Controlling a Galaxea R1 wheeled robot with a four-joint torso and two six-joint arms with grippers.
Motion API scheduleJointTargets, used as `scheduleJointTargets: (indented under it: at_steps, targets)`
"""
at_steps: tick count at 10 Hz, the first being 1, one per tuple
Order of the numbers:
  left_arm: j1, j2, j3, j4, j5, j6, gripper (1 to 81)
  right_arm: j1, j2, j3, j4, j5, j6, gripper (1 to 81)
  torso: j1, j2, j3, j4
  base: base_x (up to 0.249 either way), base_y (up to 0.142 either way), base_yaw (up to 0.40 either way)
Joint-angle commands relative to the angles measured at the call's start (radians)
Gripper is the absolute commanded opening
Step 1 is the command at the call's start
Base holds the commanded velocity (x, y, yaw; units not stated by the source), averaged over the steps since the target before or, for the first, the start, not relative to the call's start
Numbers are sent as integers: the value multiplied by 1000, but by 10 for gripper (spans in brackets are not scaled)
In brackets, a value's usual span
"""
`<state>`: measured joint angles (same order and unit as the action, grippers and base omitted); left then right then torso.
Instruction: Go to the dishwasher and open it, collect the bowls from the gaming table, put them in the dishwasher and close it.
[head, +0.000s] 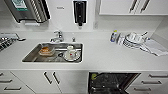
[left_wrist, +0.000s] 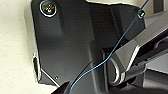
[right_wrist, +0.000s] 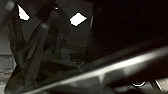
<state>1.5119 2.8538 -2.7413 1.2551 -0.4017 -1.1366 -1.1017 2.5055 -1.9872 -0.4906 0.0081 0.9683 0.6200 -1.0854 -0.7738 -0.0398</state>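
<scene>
The dishwasher (head: 110, 83) stands open under the white counter, at the lower right of the head view. Its inside is dark, with a wire rack showing. The gaming table is out of view. A stack of white dishes (head: 133, 39) sits on the counter above and to the right of the dishwasher; I cannot tell whether bowls are among them. The right wrist view is dark, with a pale bar (right_wrist: 112, 67) slanting across it and two bright reflections. The left wrist view looks past the robot's own dark plate onto a pale speckled surface (left_wrist: 12, 50).
A steel sink (head: 53, 52) is set in the counter (head: 105, 57), holding a white cup on a plate (head: 71, 53) and an orange item (head: 45, 50). A tap (head: 58, 36) stands behind it, a bottle (head: 114, 36) further right. White cabinet doors (head: 50, 78) flank the dishwasher.
</scene>
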Motion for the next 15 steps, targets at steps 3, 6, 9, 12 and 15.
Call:
scheduleJointTargets:
  at_steps: [3, 6, 9, 12, 15]
  targets:
    - [6, -19, -5, 13, 23, 3, 811, 266, -110, 155, 124, 0, 17, 811, 0, -1, 0, 0, 0, 0, 0]
    - [6, -17, -5, 14, 23, 3, 811, 413, -227, 374, 205, 47, 18, 811, 0, -1, 0, 0, 0, 0, 0]
    - [6, -5, -5, 6, 37, 3, 811, 322, -282, 475, 167, 44, 1, 811, 0, -1, 0, 0, 0, 0, 0]
    - [-5, 18, -29, 0, 57, 5, 811, 70, -264, 212, 17, -50, 0, 811, 1, -1, 0, 0, 0, 0, 0]
    - [-11, 27, -29, 0, 58, 6, 811, -113, -243, 11, -21, 22, -6, 811, 1, -1, 0, 0, 0, 0, 0]
